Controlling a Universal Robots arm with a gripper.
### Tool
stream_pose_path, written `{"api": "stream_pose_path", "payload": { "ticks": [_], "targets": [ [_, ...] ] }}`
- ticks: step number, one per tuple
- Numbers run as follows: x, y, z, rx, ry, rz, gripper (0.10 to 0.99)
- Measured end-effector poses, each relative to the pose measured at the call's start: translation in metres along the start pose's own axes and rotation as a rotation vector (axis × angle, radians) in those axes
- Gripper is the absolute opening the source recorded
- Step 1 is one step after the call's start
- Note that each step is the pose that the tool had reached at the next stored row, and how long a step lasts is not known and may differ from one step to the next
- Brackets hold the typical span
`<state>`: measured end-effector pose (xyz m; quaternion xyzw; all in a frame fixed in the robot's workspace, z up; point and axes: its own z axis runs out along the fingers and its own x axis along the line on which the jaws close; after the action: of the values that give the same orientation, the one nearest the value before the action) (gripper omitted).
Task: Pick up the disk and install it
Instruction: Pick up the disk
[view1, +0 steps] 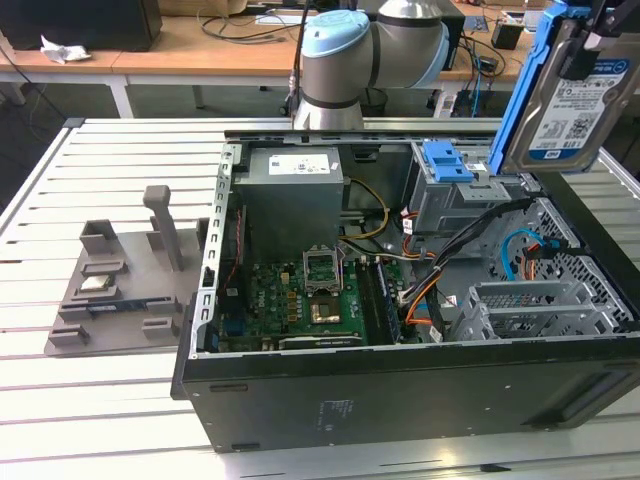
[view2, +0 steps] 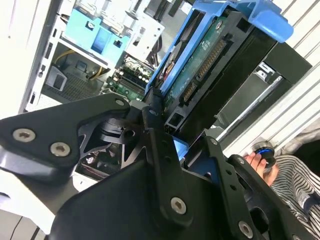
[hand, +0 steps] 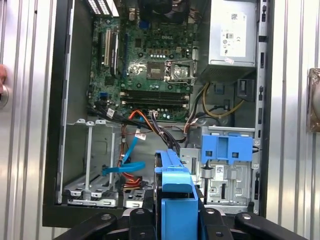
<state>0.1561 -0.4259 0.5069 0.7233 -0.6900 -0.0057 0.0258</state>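
Tool (view1: 590, 45) is clamped shut on the disk (view1: 568, 100), holding it up in the air at the exterior view's right, above the open case (view1: 400, 390) and clear of it. The disk hangs nearly on edge, label facing the exterior camera, with its blue carrier running along the side nearer the arm (view1: 350, 50).

In the second wrist view the black fingers (view2: 150, 125) close on one end of the carrier, and the disk (view2: 210, 55) shows its green underside and connector. In the first wrist view the carrier's blue end (hand: 175, 190) sits between the tool's links (hand: 175, 222), above the case's drive end.

Inside the case lie the board (view1: 310, 290), the power supply (view1: 295, 190) and a grey cage (view1: 455, 205) with a blue latch (view1: 447, 162) on top. Orange and blue cables run between the board and the cage.

The case lies on its side on a slatted table (view1: 100, 420). At the exterior view's left, well apart from the case's opening, a grey fixture (view1: 110, 300) carries a small chip (view1: 97, 283).

A person's hand (view2: 257, 160) with a striped sleeve (view2: 295, 175) rests at the table edge in the second wrist view.
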Motion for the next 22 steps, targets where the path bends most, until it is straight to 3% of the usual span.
{"api": "stream_pose_path", "payload": {
  "ticks": [7,11,18,20,21,22],
  "targets": [
    [0.022,0.001,0.0007,0.0,0.0,0.0,0.369],
    [0.0449,0.0021,0.0014,0.0,0.0001,0.0,0.369],
    [0.077,0.0035,0.0026,0.0,-0.0034,0.0,0.369],
    [0.085,0.004,0.0028,0.001,-0.0129,-0.001,0.369],
    [0.0891,0.0042,0.003,0.001,-0.0275,-0.001,0.369],
    [0.093,0.0045,0.0031,0.002,-0.0512,-0.002,0.369]
  ]
}}
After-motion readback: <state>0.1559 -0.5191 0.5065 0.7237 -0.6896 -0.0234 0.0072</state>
